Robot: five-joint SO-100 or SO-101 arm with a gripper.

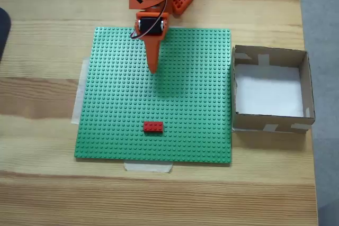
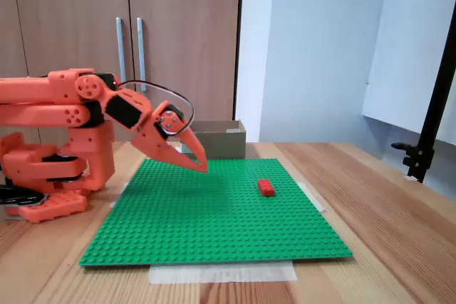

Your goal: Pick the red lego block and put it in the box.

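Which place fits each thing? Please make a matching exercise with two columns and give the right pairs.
Things:
1. red lego block
2. box
3. end effector
4. green baseplate

Places, in the fixed view from above:
A. on the wood, right of the baseplate
B. taped flat on the table
C. on the baseplate, near its lower edge
D. above the baseplate's upper half

Pairs: 1-C, 2-A, 3-D, 4-B

One fixed view looks straight down on the desk (image 1: 42, 194); another looks level across it from the side. Both share the green baseplate (image 1: 196, 125).
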